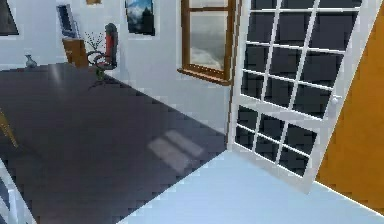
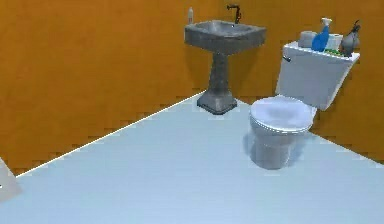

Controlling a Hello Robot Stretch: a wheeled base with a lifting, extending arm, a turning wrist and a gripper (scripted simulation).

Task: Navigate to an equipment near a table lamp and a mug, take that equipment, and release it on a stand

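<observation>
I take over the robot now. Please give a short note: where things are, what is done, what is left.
Robot is in a bathroom: pedestal sink and toilet on the arm side.
Ahead, a white glass-paned door opens onto a dark-floored room with an office chair.
Done: nothing confirmed.
Left: find the equipment near lamp and mug, take it, release it on a stand.

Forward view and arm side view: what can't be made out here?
Forward view: the desk beside the office chair is far off; anything on it is too small to name.
Forward view: an orange shape is cut off by the left edge.
Arm side view: beside the blue bottle on the toilet tank, a dark item is too small to identify.
Arm side view: a white corner is cut off by the left edge.
</observation>
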